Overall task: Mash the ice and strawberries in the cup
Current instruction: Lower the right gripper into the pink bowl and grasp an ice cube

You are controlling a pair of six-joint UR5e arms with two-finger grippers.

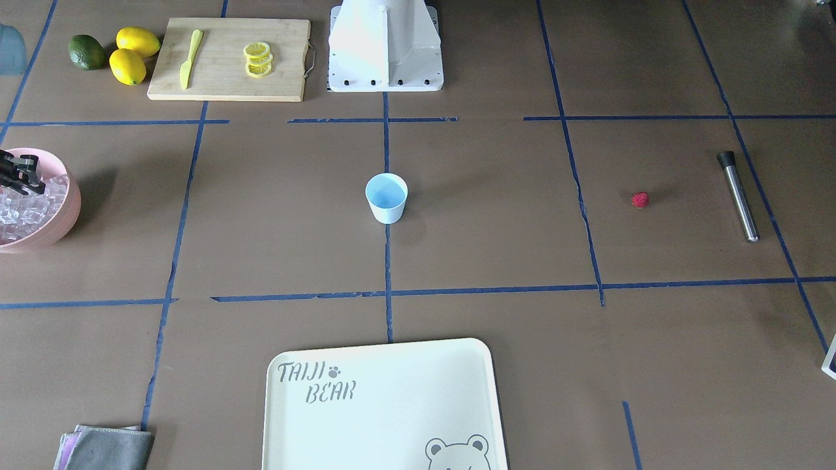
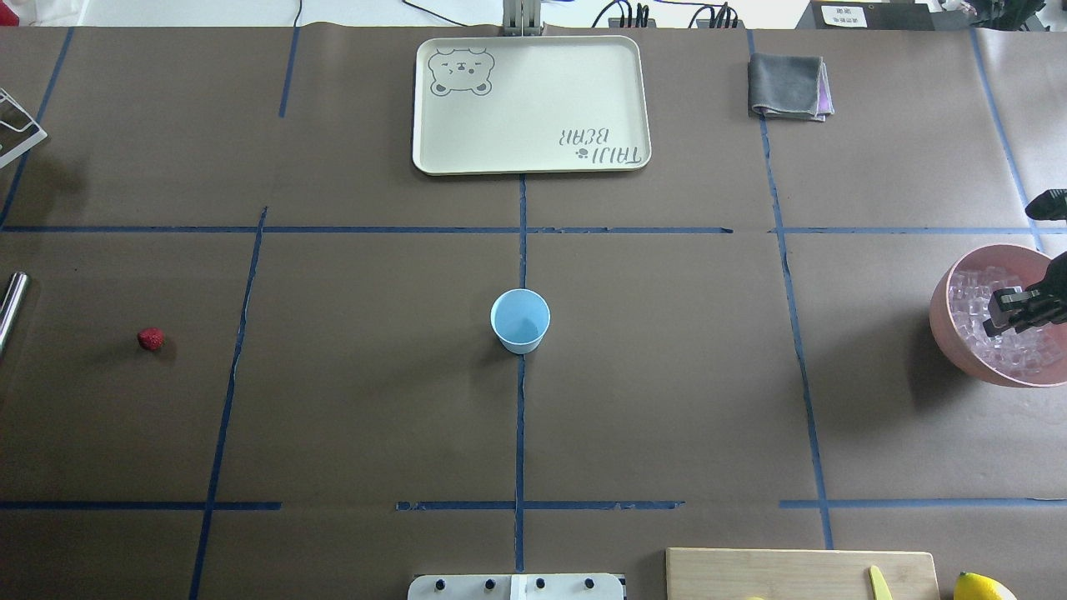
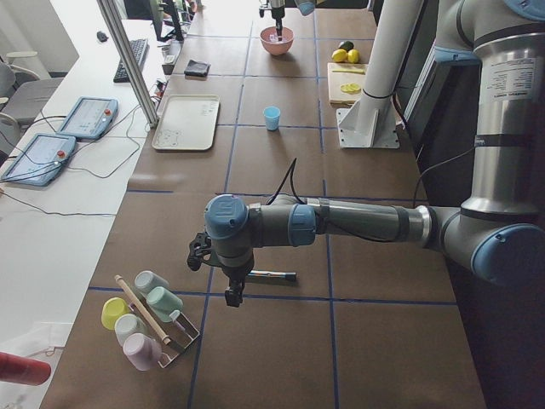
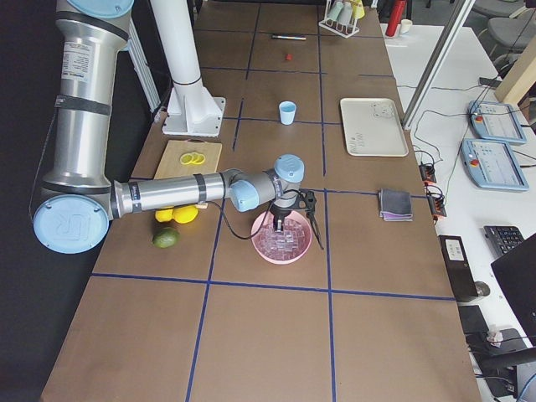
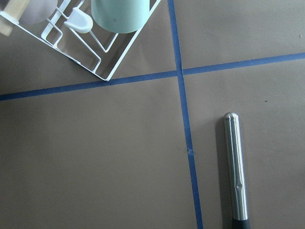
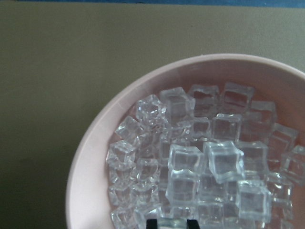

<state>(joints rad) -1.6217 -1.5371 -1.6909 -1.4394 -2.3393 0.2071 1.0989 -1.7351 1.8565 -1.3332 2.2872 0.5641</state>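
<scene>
Glassy ice [image 6: 209,162], in the pink bowl [image 6: 95,143] far to the right of the cup [image 2: 520,321], is being gripped by the right gripper [image 6: 171,223], jaws closed on it (left gripper [image 3: 232,296]: cannot tell), so a slick cube is likely being risked squirting free.

The table [image 2: 350,400] is covered in brown paper and marked into a grid with blue tape [image 2: 521,433]. Seen from overhead, a cup [image 2: 520,321] stands at its centre. A strawberry [image 2: 151,338] lies far to the left, with a steel rod [image 1: 739,196] and a wire rack [image 5: 107,78] beyond it. A tray [image 2: 533,100] and a cloth [image 2: 788,86] lie on the far side. A bowl [image 2: 946,321] stands at the right edge. Near right lie a board [image 1: 222,81], two lemons [image 1: 127,66] and a lime [image 1: 87,52], beside the white base [image 1: 385,49].
</scene>
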